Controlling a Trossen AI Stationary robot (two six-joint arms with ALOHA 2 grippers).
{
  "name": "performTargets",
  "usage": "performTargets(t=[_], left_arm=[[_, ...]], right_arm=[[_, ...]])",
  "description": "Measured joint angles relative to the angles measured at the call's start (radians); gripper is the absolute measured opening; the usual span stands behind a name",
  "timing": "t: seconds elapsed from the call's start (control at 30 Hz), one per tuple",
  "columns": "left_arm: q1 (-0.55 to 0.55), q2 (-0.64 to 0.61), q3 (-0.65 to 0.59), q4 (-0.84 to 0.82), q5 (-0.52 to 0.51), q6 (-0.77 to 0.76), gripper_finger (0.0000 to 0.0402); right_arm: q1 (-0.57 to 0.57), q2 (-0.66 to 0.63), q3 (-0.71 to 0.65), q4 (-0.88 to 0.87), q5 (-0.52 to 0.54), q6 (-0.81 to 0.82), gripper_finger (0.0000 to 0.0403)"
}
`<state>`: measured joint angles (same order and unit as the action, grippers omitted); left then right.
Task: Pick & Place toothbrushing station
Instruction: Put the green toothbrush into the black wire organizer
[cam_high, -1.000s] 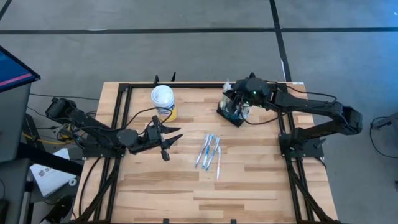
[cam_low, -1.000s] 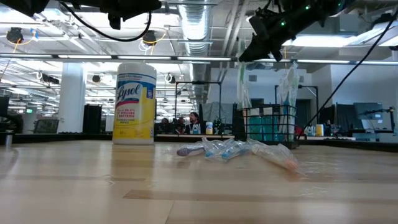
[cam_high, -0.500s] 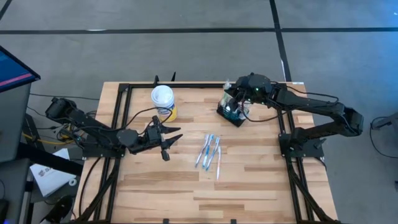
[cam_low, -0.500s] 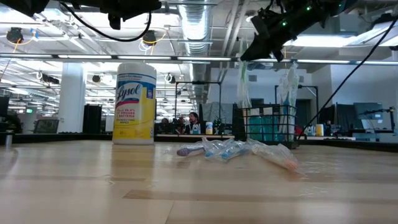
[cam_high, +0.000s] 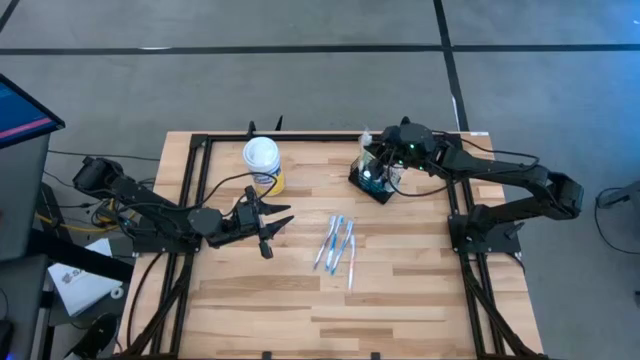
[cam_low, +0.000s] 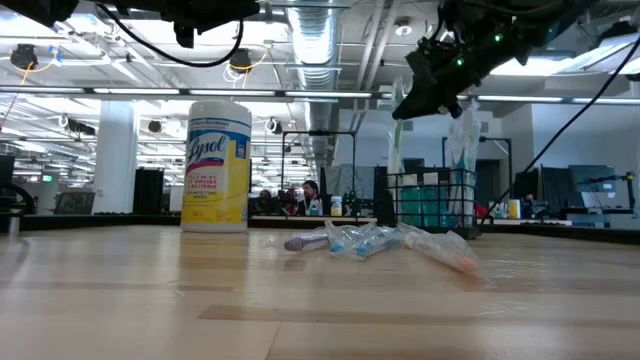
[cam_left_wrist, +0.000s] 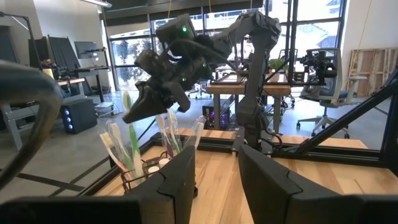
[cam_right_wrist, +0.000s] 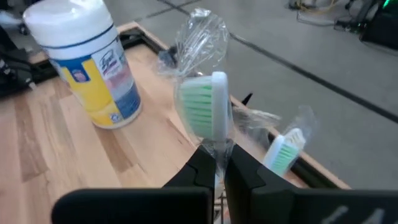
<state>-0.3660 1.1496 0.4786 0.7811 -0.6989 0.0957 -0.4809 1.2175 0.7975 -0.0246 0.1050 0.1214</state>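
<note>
The toothbrushing station, a black wire-mesh caddy (cam_high: 372, 185) (cam_low: 430, 200), stands at the table's far right with wrapped toothbrushes upright in it (cam_low: 465, 140). My right gripper (cam_high: 378, 160) (cam_low: 408, 103) hovers just above it, shut on a green-bristled toothbrush in clear wrap (cam_right_wrist: 202, 112). Several more wrapped toothbrushes (cam_high: 338, 245) lie flat on the table's middle. My left gripper (cam_high: 280, 222) waits open at the left, level, nothing between its fingers (cam_left_wrist: 180, 180). My right gripper pinches the toothbrush's neck (cam_right_wrist: 217, 148), just below the bristle head, between its two fingers. The fingers come from the table's right, slanting down, and lie across the brush. The brush stands nearly upright, head up, its lower end (cam_low: 397, 170) reaching down into the caddy.
A yellow wipes canister with a white lid (cam_high: 262, 160) (cam_low: 218, 165) stands at the far left. Black frame rails (cam_high: 195, 200) run along the table's left, right and far edges. Bare wood lies toward the near edge.
My right gripper has sunk a little and shifted toward the table's right edge, staying shut, and has carried the green toothbrush lower over the caddy. The left arm has kept still.
</note>
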Motion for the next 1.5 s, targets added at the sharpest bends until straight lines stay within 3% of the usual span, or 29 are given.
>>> performTargets(t=[0.53,0.87,1.07,1.5], left_arm=[[0.0,0.0,0.0,0.0,0.0,0.0,0.0117],[0.01,0.0,0.0,0.001,0.0,0.0,0.0117],[0.01,0.0,-0.002,0.0,0.0,0.0,0.0117],[0.01,0.0,-0.002,0.0,0.0,0.002,0.0117]], right_arm=[[-0.007,0.0,-0.188,0.254,-0.026,0.054,0.0003],[-0.007,0.089,-0.197,0.321,-0.035,0.06,0.0007],[-0.007,0.151,-0.195,0.37,-0.041,0.063,0.0033],[-0.006,0.134,-0.195,0.373,-0.056,0.063,0.0055]])
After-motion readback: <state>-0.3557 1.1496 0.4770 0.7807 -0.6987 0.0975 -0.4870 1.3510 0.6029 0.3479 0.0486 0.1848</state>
